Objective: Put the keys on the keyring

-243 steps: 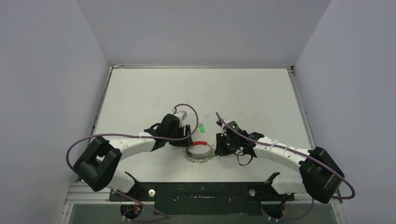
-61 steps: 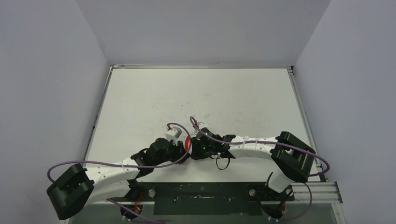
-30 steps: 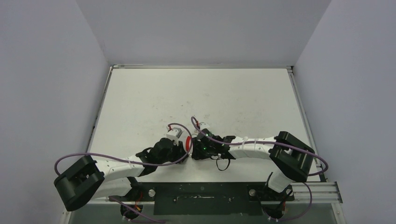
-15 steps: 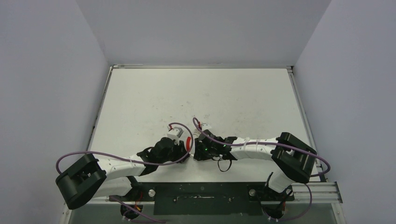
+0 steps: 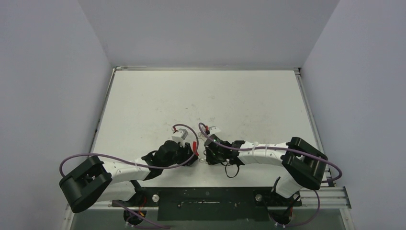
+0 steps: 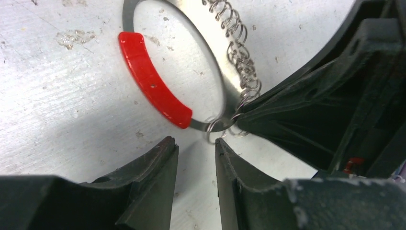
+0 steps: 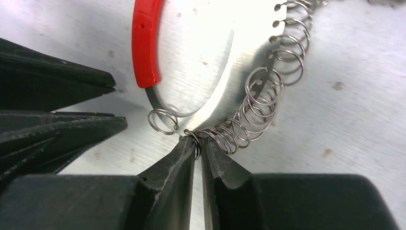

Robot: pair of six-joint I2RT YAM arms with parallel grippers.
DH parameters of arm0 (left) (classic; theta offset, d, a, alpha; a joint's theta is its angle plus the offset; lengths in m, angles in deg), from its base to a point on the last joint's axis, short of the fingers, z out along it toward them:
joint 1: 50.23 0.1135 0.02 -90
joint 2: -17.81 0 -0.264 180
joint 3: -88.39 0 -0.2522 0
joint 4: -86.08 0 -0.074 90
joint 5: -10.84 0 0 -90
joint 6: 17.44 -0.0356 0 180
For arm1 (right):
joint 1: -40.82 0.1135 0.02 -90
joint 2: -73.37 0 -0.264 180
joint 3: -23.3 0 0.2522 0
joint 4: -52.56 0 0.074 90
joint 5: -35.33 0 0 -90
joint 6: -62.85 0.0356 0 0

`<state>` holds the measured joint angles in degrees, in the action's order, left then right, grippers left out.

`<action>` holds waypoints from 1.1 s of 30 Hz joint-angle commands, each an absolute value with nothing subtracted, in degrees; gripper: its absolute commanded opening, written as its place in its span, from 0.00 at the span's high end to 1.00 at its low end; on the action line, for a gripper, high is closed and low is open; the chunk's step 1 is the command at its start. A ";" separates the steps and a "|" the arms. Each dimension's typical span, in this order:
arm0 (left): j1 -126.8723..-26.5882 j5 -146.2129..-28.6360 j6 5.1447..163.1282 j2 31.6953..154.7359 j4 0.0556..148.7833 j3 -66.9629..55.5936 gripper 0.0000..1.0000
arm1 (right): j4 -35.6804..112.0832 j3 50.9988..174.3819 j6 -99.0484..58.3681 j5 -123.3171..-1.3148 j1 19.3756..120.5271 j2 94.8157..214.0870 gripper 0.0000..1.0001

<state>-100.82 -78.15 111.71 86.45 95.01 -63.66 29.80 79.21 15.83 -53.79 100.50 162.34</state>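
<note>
The keyring (image 6: 218, 72) is a flat silver band with a curved red segment (image 6: 151, 86) and several small wire rings threaded on it. It lies on the white table near the front middle, where its red segment shows in the top view (image 5: 195, 146). My right gripper (image 7: 197, 143) is pinched shut on one small wire ring at the band's near edge. It also shows in the left wrist view (image 6: 306, 100). My left gripper (image 6: 195, 143) is open and empty, its tips just short of the red segment's end. The keys with the green tag are out of view.
The two wrists meet tip to tip (image 5: 198, 155) near the table's front edge. Purple cables loop over both arms. The white table (image 5: 201, 96) stretches back to grey walls on three sides.
Over the last second the right wrist has shifted slightly right with the ring. The left gripper has stayed beside the red segment. Eight seconds ago the arms were further apart and a green tag lay on the table.
</note>
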 commanded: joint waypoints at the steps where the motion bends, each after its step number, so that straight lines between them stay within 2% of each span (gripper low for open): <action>1: -101.12 -79.16 113.62 88.92 100.05 -63.26 0.67 | 23.60 80.34 11.67 -46.12 100.70 158.85 0.87; 6: -101.25 -82.17 114.65 92.68 103.55 -62.39 0.66 | 18.98 81.41 8.13 -42.37 100.72 156.96 0.84; 12: -101.38 -84.40 116.17 97.06 107.12 -60.93 0.65 | 18.54 80.82 5.65 -42.79 100.78 150.40 0.69; 17: -101.42 -84.06 116.72 97.59 107.91 -60.76 0.64 | 19.19 79.99 3.54 -43.74 101.95 145.56 0.61; 19: -101.38 -82.86 116.83 96.38 106.41 -60.39 0.63 | 19.15 80.14 2.61 -43.34 103.49 145.44 0.54; 22: -101.42 -76.22 116.51 92.01 95.86 -58.46 0.61 | 17.19 81.63 1.69 -39.39 107.13 147.78 0.48; 25: -101.42 -67.79 116.55 85.82 82.40 -56.71 0.59 | 14.03 84.32 1.49 -34.55 110.72 152.02 0.47; 29: -101.39 -59.23 118.44 76.20 70.70 -57.78 0.56 | 12.90 87.36 2.50 -29.08 114.71 157.18 0.51; 33: -101.33 -55.78 120.14 67.02 65.08 -60.91 0.51 | 13.35 89.99 2.92 -25.85 116.82 162.22 0.54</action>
